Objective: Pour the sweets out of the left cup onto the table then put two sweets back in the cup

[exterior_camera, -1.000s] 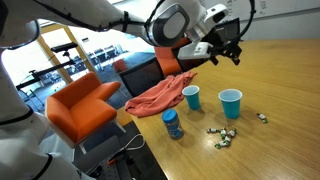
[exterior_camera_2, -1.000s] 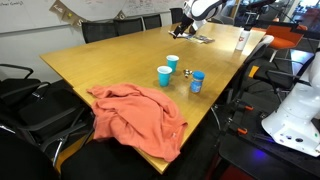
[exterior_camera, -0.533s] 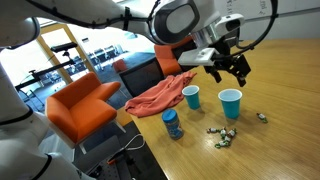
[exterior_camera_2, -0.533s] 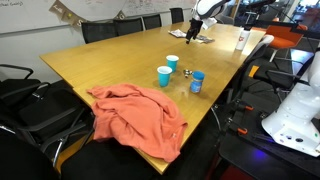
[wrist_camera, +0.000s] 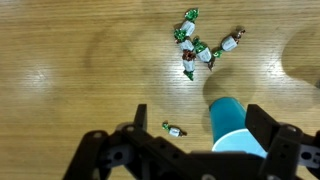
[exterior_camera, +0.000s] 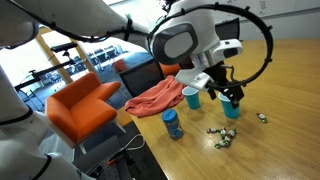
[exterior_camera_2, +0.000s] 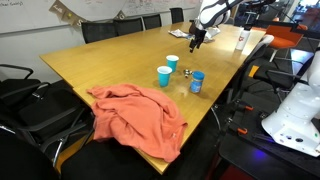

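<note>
Teal plastic, the left cup (exterior_camera: 192,97) stands upright on the worktop (exterior_camera: 285,70), mid-frame in an exterior view, between a blue bottle (exterior_camera: 171,123) and a brighter cyan cup (exterior_camera: 233,108). Sweets (wrist_camera: 198,50) lie scattered on the wood (one sits apart from the cluster, nearer the lower edge). Gripper (exterior_camera: 229,95) hangs over the brighter cup, fingers (wrist_camera: 268,130) spread wide, holding nothing.

Hidden / cut off
Light-cyan cup (exterior_camera: 232,109) mostly behind gripper (exterior_camera: 228,94) in an ext. view; wrist view: bottom edge cuts it; sweets (exterior_camera: 222,136) too small for wrapper detail in ext. views.
</note>
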You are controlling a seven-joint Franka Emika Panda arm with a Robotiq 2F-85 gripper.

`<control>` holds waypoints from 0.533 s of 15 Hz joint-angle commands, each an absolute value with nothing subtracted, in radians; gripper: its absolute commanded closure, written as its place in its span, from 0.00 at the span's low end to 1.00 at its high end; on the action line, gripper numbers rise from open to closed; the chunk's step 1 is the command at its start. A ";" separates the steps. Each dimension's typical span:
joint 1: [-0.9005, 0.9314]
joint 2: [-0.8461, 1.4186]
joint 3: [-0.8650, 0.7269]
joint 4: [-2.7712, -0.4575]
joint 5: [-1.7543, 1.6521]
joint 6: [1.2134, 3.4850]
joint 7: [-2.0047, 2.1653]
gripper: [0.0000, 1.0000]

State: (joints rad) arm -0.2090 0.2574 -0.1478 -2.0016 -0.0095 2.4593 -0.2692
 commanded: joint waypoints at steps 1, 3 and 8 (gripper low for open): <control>-0.233 0.227 -0.134 -2.116 0.028 2.589 -0.314 0.00; -0.239 0.243 -0.132 -2.150 0.035 2.646 -0.331 0.00; -0.262 0.294 -0.116 -2.191 0.060 2.756 -0.355 0.00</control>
